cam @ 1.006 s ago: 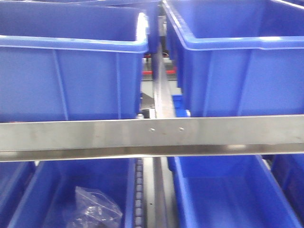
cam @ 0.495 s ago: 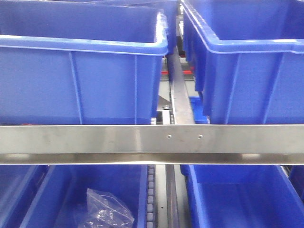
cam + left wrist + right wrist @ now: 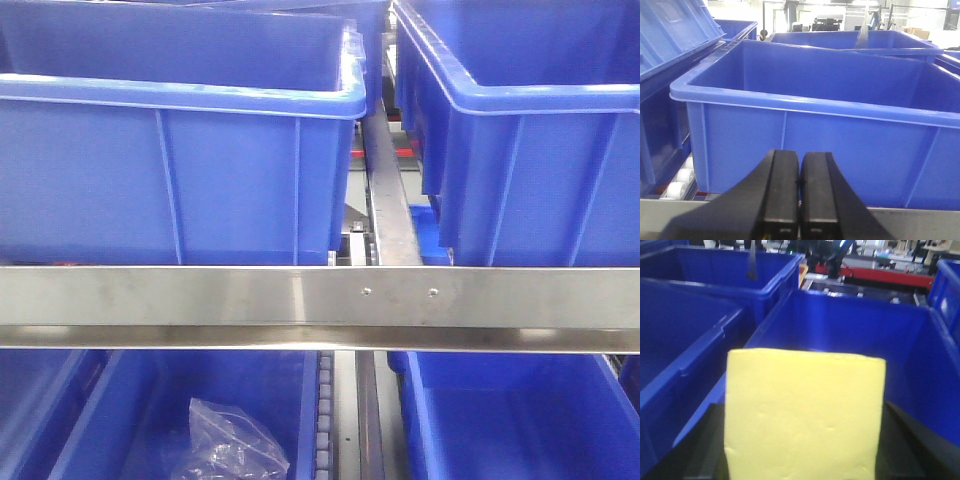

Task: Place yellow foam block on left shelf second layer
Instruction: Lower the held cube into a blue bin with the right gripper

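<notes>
In the right wrist view the yellow foam block (image 3: 805, 415) fills the lower middle, a plain bright yellow face. My right gripper (image 3: 807, 440) is shut on it, with one black finger (image 3: 707, 445) showing at each side. Behind the block lies a blue bin (image 3: 865, 325). In the left wrist view my left gripper (image 3: 800, 172) is shut with nothing in it, its black pads pressed together. It faces the wall of a blue bin (image 3: 805, 135) above a metal shelf rail (image 3: 920, 225). Neither gripper shows in the front view.
The front view shows a steel shelf rail (image 3: 300, 300) crossing the frame. Two blue bins (image 3: 170, 170) (image 3: 540, 160) sit above it, split by a metal divider (image 3: 385, 200). Below are a bin holding a clear plastic bag (image 3: 225, 450) and another bin (image 3: 510, 420).
In the front view the bins, divider and rail screws have slid to the right and slightly down in the frame. The drift was smaller over the last half second.
</notes>
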`<action>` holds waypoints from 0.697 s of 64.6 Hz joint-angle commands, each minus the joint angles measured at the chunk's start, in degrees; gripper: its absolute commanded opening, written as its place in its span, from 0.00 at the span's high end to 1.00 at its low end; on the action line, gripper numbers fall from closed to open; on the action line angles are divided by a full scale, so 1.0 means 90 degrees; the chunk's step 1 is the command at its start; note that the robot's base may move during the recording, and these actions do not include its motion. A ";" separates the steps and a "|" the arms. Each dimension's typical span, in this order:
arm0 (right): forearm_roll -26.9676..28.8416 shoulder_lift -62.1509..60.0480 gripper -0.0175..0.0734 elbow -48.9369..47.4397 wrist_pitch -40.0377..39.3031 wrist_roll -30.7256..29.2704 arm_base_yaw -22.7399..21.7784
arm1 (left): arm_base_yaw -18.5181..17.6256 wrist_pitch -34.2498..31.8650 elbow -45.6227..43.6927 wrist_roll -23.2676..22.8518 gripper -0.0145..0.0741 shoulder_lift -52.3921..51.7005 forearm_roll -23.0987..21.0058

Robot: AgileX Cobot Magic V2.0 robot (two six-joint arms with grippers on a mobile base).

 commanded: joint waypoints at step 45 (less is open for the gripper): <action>0.1422 0.3859 0.09 -0.2315 -0.0987 -0.0044 -0.0839 | -0.0038 -0.0571 0.0168 -0.0029 0.68 -0.0104 -0.0024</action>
